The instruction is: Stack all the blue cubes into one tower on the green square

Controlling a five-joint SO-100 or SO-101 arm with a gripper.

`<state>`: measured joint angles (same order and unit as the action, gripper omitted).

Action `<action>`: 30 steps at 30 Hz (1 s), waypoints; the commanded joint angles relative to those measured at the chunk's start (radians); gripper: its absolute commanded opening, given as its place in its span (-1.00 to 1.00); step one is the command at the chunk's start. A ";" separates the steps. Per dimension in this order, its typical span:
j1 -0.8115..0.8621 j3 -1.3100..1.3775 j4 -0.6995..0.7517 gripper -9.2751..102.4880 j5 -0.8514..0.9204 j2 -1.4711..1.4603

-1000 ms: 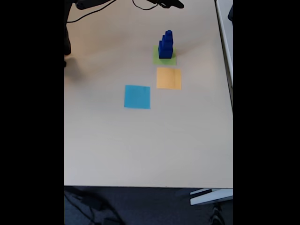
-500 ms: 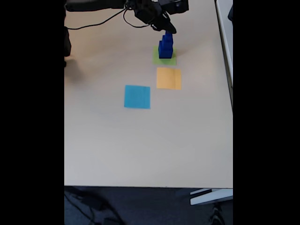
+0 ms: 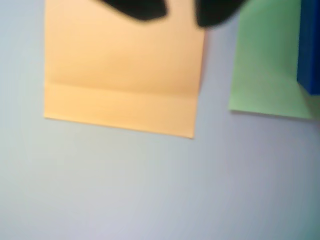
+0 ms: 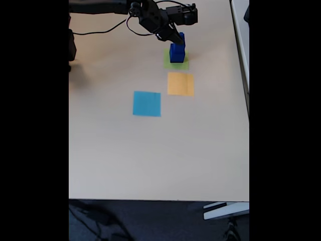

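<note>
Your tower [image 4: 177,50] of dark blue cubes stands on the green square [image 4: 183,64], near the far edge of the tan table [image 4: 150,155] in the fixed view. The stepped column sits near the middle of that square, leaving a strip of green bare on its right and along its near edge. Your black arm [image 4: 100,6] reaches in from the upper left, and the gripper [image 4: 175,36] sits apart from the tower, its dark tip only seeming to overlap the top cubes from the left. The jaws hold no cube, but you cannot tell from either view whether they are apart or clamped; the tip is too small and dark in the fixed view.

In the wrist view, two dark blurred fingers [image 3: 137,9] enter from the top edge over the orange square [image 3: 120,70]. That square has a crease running across its lower part. To its right lies the green square [image 3: 265,65], apart from the orange one by a narrow band of table [image 3: 150,190]. A dark blue cube face [image 3: 310,50] shows at the right edge, resting on the green paper.

In the fixed view, the orange square [image 4: 180,84] lies just in front of the green one, and the light blue square [image 4: 147,103] lies further forward and to the left, apart from both.
</note>
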<state>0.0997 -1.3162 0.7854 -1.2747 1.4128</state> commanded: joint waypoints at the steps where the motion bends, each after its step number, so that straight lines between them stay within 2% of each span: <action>1: 0.002 0.005 -0.021 -0.84 -0.002 0.095; 9: -0.002 0.075 0.008 -0.84 -0.015 0.081; 17: -0.052 0.351 0.299 -0.84 -0.112 0.038; 24: -0.114 0.376 0.391 -0.84 -0.249 0.054; 30: -0.141 0.380 0.413 -0.84 -0.287 0.058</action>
<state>-0.0337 -1.0063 1.1950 -1.5478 1.4128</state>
